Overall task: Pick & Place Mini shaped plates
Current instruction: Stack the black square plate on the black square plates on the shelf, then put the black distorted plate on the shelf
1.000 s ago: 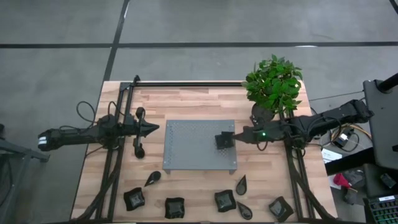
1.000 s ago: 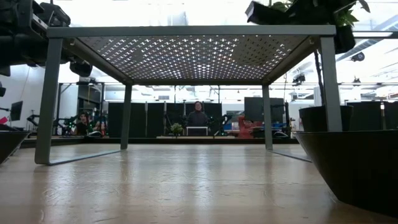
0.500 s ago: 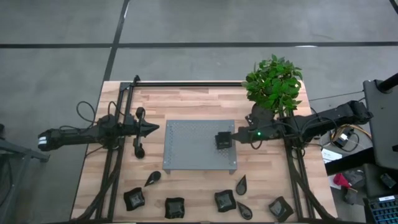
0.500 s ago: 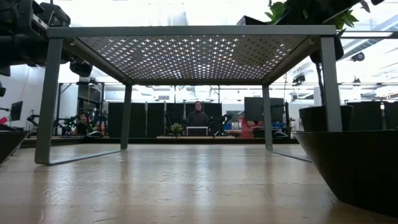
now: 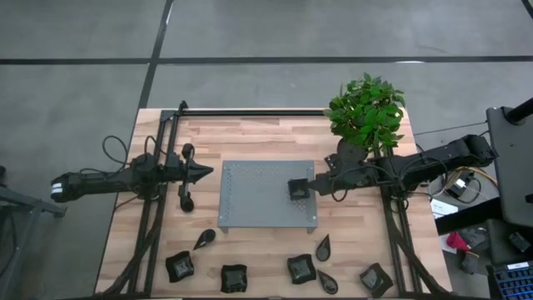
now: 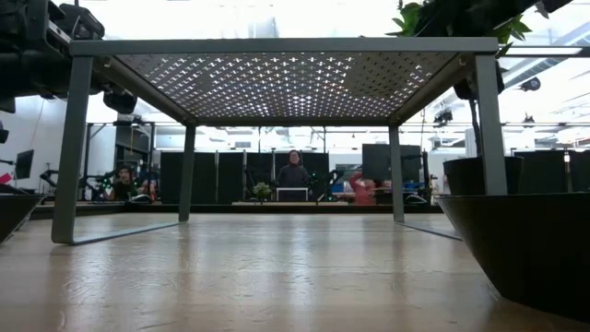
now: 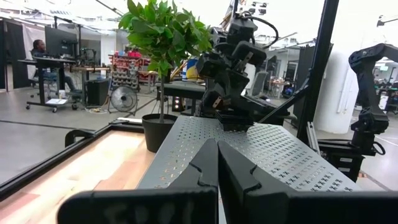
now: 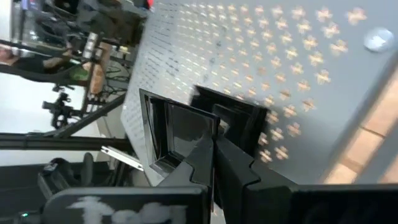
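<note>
Plant (image 5: 366,111) in its dark pot (image 5: 350,152) crowds the right gripper (image 5: 306,187), clenched on a square mini plate (image 5: 298,188) over the grey tray (image 5: 258,208)'s right edge, farther in than a second ago. Left gripper (image 5: 209,172) waits pinched, empty; other plates (image 5: 234,277) line the table's near edge.

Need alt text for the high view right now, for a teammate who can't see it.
Seen from above, the right pincer holds a square mini plate shut over the right edge of the grey tray. The left pincer waits shut left of the tray; seven more mini plates line the table's near edge.
</note>
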Controlling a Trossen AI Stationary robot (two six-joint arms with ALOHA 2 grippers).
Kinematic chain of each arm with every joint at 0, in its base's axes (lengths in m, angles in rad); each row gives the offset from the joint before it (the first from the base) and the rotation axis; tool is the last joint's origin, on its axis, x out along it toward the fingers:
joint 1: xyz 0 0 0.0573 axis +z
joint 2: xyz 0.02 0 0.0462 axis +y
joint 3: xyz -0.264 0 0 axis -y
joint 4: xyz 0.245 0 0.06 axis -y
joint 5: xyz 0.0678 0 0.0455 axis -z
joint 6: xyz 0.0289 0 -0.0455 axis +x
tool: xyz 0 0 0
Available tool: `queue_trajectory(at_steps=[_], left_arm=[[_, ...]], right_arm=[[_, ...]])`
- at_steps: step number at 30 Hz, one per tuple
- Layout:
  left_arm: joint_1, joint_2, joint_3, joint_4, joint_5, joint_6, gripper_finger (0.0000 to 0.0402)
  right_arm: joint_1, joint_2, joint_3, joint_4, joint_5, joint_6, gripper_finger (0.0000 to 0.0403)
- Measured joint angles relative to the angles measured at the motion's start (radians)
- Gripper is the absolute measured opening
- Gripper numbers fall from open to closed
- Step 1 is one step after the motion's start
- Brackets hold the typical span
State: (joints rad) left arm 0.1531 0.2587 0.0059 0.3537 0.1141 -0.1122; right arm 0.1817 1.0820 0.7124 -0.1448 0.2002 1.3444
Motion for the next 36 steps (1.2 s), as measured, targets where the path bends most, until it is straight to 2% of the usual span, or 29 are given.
queue_trajectory(at_steps=[9, 18, 23, 36], left_arm=[[0.000, 0.000, 0.000, 0.000, 0.000, 0.000, 0.0000], [0.000, 0.000, 0.000, 0.000, 0.000, 0.000, 0.0000], [0.000, 0.000, 0.000, 0.000, 0.000, 0.000, 0.0000], [0.000, 0.000, 0.000, 0.000, 0.000, 0.000, 0.0000]], right_arm=[[-0.002, -0.004, 0.000, 0.003, 0.008, -0.019, 0.0013], [-0.001, -0.009, 0.000, 0.008, 0.000, -0.042, 0.0077], [0.001, -0.031, 0.000, 0.009, -0.036, -0.109, 0.0097], [0.030, -0.101, 0.000, 0.005, -0.015, -0.207, 0.0105]])
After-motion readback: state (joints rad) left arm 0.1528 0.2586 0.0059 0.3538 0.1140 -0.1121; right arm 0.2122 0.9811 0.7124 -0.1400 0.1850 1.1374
